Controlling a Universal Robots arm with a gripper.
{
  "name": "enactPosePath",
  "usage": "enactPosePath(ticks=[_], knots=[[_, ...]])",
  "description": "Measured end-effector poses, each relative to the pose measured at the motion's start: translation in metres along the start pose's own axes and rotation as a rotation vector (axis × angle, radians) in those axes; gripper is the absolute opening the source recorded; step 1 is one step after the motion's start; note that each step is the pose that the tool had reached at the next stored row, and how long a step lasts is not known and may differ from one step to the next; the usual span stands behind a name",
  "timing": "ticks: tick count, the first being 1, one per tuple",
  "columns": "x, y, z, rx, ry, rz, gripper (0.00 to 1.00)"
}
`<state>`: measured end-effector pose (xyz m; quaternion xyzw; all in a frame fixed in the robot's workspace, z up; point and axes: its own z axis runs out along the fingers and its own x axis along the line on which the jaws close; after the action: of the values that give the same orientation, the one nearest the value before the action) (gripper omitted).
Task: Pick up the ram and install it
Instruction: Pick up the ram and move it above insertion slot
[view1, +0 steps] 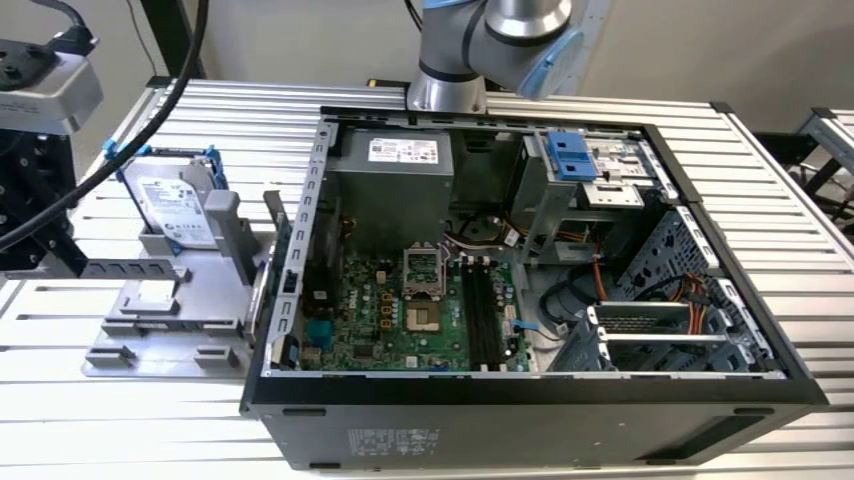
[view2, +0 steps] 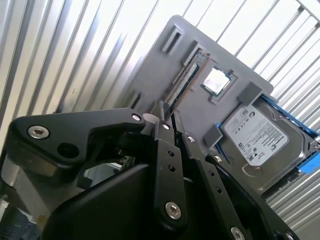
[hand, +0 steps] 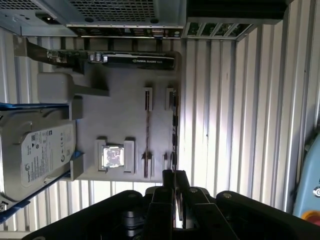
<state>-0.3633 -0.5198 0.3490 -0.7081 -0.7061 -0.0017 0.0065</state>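
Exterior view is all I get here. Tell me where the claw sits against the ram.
Observer: In the second wrist view the claw hangs above the grey tray, its tips closed on one end of the ram.
Operator: Report what it holds.
Observer: The ram, by one end. In both wrist views its fingers are closed on it.
Operator: Give me the ram's pose.
Observer: It sticks out level from the claw's tips, up off the tray.
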Motion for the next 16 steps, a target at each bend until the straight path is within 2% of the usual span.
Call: enactPosePath(ticks=[16], knots=[[0.0003,-0.0002,-0.0299,-0.0001,0.0001,0.000,0.00]])
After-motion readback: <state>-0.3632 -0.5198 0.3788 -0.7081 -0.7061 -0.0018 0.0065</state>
